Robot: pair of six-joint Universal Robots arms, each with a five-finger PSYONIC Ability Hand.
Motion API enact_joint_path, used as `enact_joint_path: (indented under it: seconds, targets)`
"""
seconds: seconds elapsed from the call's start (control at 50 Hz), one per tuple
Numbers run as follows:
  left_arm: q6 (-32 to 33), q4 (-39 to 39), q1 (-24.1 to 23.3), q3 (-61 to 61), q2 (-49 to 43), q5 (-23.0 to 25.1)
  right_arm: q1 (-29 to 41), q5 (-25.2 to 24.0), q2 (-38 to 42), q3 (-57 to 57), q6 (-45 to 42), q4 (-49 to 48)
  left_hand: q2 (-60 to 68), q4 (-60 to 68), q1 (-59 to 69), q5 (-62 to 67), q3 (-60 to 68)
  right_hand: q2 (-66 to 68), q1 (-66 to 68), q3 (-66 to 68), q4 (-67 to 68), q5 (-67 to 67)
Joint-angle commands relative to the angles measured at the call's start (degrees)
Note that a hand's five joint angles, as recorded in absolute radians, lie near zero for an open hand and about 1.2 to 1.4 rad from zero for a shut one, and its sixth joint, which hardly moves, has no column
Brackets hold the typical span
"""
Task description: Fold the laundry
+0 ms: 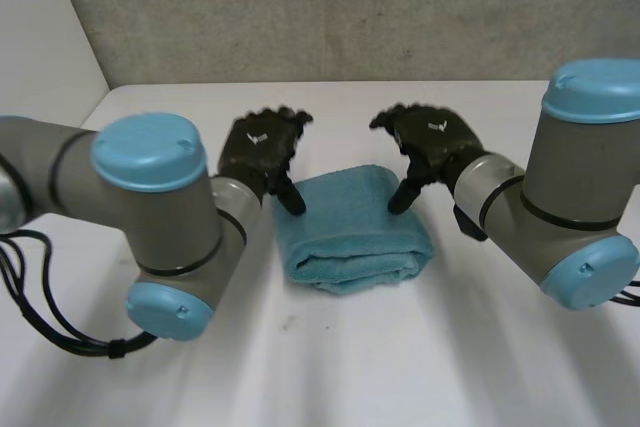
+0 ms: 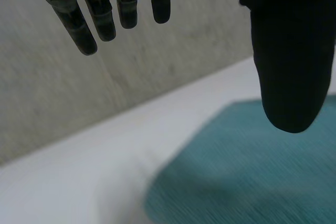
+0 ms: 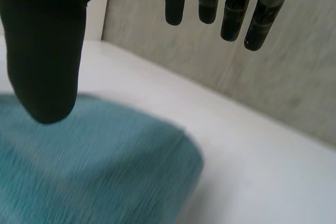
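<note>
A teal towel (image 1: 352,230) lies folded into a thick bundle in the middle of the white table (image 1: 400,367). My left hand (image 1: 262,150) hovers over the towel's far left corner, open, thumb pointing down toward the cloth. Over the far right corner hovers my right hand (image 1: 430,142), also open with its thumb hanging down. In the left wrist view straight fingers (image 2: 86,17) and the thumb (image 2: 291,61) stand apart above the towel (image 2: 247,171), holding nothing. The right wrist view shows spread fingers (image 3: 231,9) and a thumb (image 3: 44,61) above the towel (image 3: 100,166), empty.
A grey wall (image 1: 330,7) runs along the table's far edge, and a white side wall (image 1: 40,37) stands at the far left. Bare tabletop lies in front of the towel and on both sides of it.
</note>
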Motion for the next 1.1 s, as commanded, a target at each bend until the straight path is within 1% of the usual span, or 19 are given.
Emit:
enact_joint_path:
  seconds: [0.02, 0.16, 0.28, 0.34, 0.38, 0.42, 0.44, 0.48, 0.5, 0.54, 0.56, 0.58, 0.6, 0.64, 0.68, 0.8, 0.94, 1.02, 1.1]
  targets:
    - [-1.7, -4.1, -0.2, 0.3, -4.7, -0.1, -0.9, -2.4, 10.3, -4.9, -0.5, 3.9, 0.2, 0.1, 0.4, -0.8, -0.5, -2.7, -1.8, -2.3, -3.3, -3.5]
    - [-1.8, -9.2, -0.2, -1.1, -6.4, 0.1, -3.5, -2.6, 15.2, -9.1, -0.6, 7.9, -0.6, -0.7, -0.4, -1.6, -1.4, -2.7, -1.8, -2.3, -3.3, -3.5]
    - [-1.6, -10.3, -0.1, -1.1, -5.2, 0.1, -4.0, -3.0, 15.1, -10.0, -0.9, 9.9, -0.6, -0.7, -0.4, -1.6, -1.4, -2.7, -1.8, -2.3, -3.3, -3.5]
    - [-1.4, -10.5, 0.0, -0.4, -1.5, 0.2, -4.1, -3.0, 13.0, -10.6, -0.8, 10.1, -0.6, -0.7, -0.4, -1.6, -1.4, -2.7, -1.8, -2.3, -3.3, -3.5]
    - [-1.4, -10.4, 0.0, -0.4, 0.8, 0.3, -4.3, -2.8, 5.8, -10.4, -0.5, 9.7, -0.6, -0.7, -0.4, -1.6, -1.4, -2.7, -1.8, -2.3, -3.3, -3.5]
    - [-1.3, -10.4, 0.3, 0.0, 5.9, 0.3, -4.4, -2.7, 2.2, -10.0, -0.2, 9.2, -0.8, -0.9, -0.6, -1.8, -1.5, -2.7, -1.8, -2.3, -3.3, -3.5]
    - [-1.3, -10.4, 0.3, 0.0, 6.0, 0.3, -4.4, -2.7, 2.1, -10.0, -0.2, 9.2, -0.8, -0.9, -0.6, -1.8, -1.5, -2.7, -1.8, -2.3, -3.3, -3.5]
    - [-1.1, -10.4, 0.8, 0.7, 11.7, 0.1, -4.8, -0.9, -4.3, -9.4, 0.1, 7.5, -0.8, -0.9, -0.6, -1.8, -1.5, -2.7, -1.8, -2.3, -3.3, -3.5]
    - [-1.1, -10.4, 0.8, 0.7, 11.8, 0.1, -4.8, -0.8, -4.4, -9.4, 0.1, 7.5, -0.8, -0.9, -0.6, -1.8, -1.5, -2.7, -1.8, -2.3, -3.3, -3.5]
    - [-1.1, -10.6, 2.5, 0.7, 17.7, 0.1, -6.1, 4.2, -10.8, -7.5, 0.1, 5.4, -0.8, -0.9, -0.6, -1.8, -1.5, -2.7, -1.8, -2.3, -3.3, -3.5]
    - [-1.1, -10.6, 2.5, 0.7, 17.7, 0.1, -6.1, 4.3, -10.9, -7.5, 0.1, 5.4, -0.8, -0.9, -0.6, -1.8, -1.5, -2.7, -1.8, -2.3, -3.3, -3.5]
    - [-1.0, -10.7, 4.3, 0.4, 20.3, 0.1, -6.7, 7.0, -14.3, -6.3, -0.4, 4.5, -0.8, -0.9, -0.6, -1.8, -1.5, -2.7, -1.8, -2.3, -3.3, -3.5]
    - [-1.0, -10.7, 4.3, 0.3, 20.4, 0.1, -6.7, 7.1, -14.3, -6.3, -0.4, 4.5, -0.8, -0.9, -0.6, -1.8, -1.5, -2.7, -1.8, -2.3, -3.3, -3.5]
    - [-1.1, -12.1, 8.2, -0.4, 24.9, 0.4, -8.2, 10.6, -19.6, -3.9, -0.5, 3.2, -0.8, -0.9, -0.6, -1.8, -1.5, -2.7, -1.8, -2.3, -3.3, -3.5]
    - [-1.1, -13.5, 9.7, -0.9, 27.3, 0.4, -9.2, 11.1, -21.7, -2.9, -0.6, 3.0, -0.8, -0.9, -0.6, -1.8, -1.5, -2.7, -1.8, -2.3, -3.3, -3.5]
    - [-1.6, -17.0, 13.5, -4.1, 33.1, 1.1, -12.1, 10.8, -27.0, 3.0, -0.7, 3.5, -1.5, -1.5, -1.3, -2.4, -2.2, -2.7, -1.8, -2.3, -3.3, -3.5]
    - [-1.8, -16.9, 13.9, -7.2, 35.0, 3.6, -12.1, 9.9, -28.1, 5.2, -0.8, 3.7, -1.6, -1.7, -1.4, -2.6, -2.4, -2.7, -1.8, -2.3, -3.3, -3.5]
    - [-1.8, -16.9, 13.6, -7.3, 35.2, 4.1, -12.3, 6.6, -28.1, 5.2, -0.7, 3.7, -1.6, -1.7, -1.4, -2.6, -2.4, -2.7, -1.8, -2.3, -3.3, -3.5]
    - [-1.8, -16.7, 13.9, -6.9, 35.2, 4.1, -12.3, 5.4, -28.2, 5.4, -0.7, 3.9, -1.6, -1.7, -1.4, -2.6, -2.4, -2.7, -1.8, -2.3, -3.3, -3.5]
